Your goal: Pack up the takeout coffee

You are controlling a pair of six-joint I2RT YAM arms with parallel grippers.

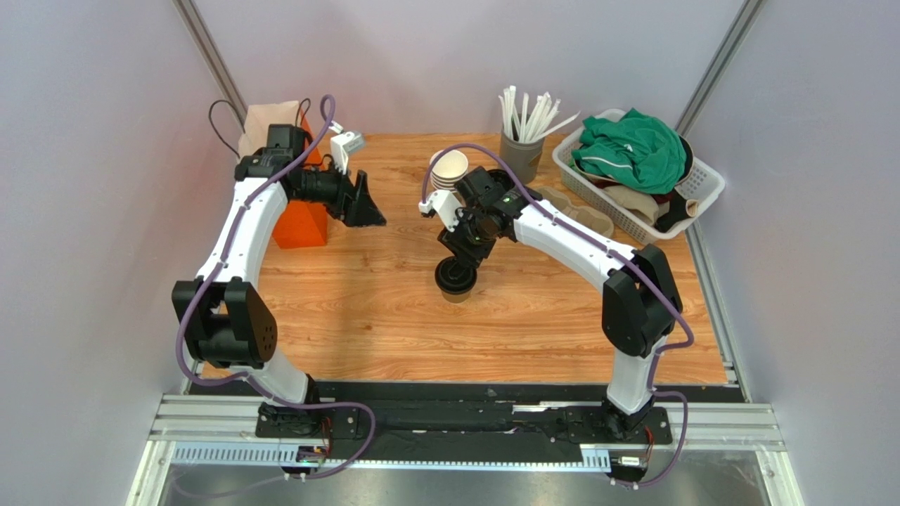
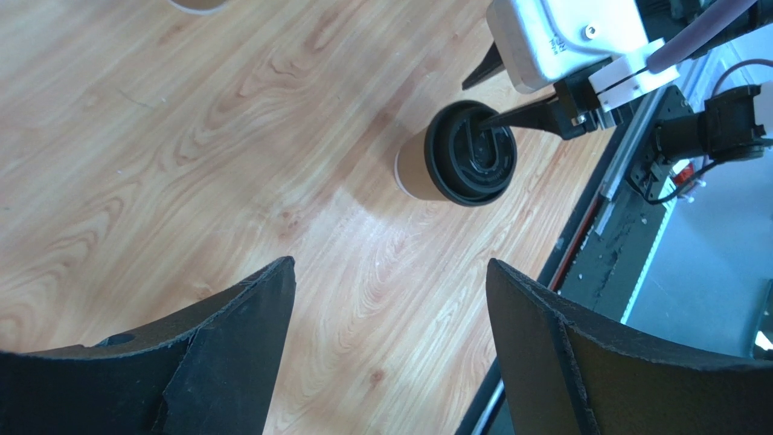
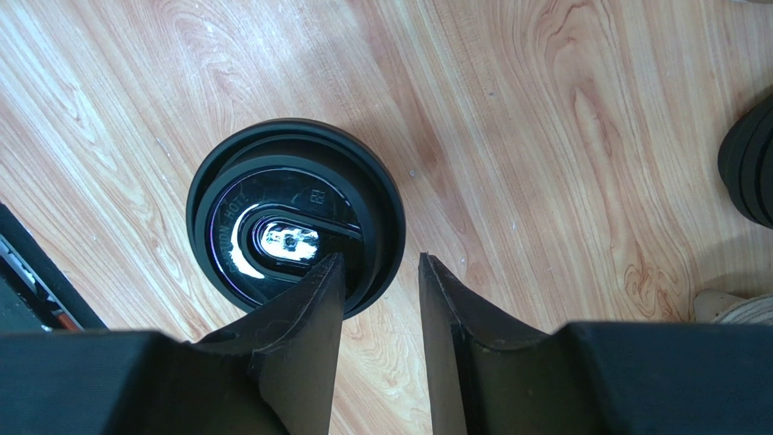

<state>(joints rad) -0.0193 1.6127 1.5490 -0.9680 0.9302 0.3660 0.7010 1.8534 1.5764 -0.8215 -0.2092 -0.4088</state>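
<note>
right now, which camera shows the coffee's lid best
Right wrist: the lid sits straight below the camera, near and large, its top detail clear. Left wrist shows it small and at an angle, on the tan cup. Top external shows it tiny.

Left arm (image 1: 245,227) and right arm (image 1: 576,240): white link shells, black joint housings, a lilac cable (image 1: 180,337) routed along each. The left gripper (image 2: 390,265) has matte black wedge-shaped fingers (image 2: 227,353). Right wrist housing (image 2: 572,36): white, one screw.
</note>
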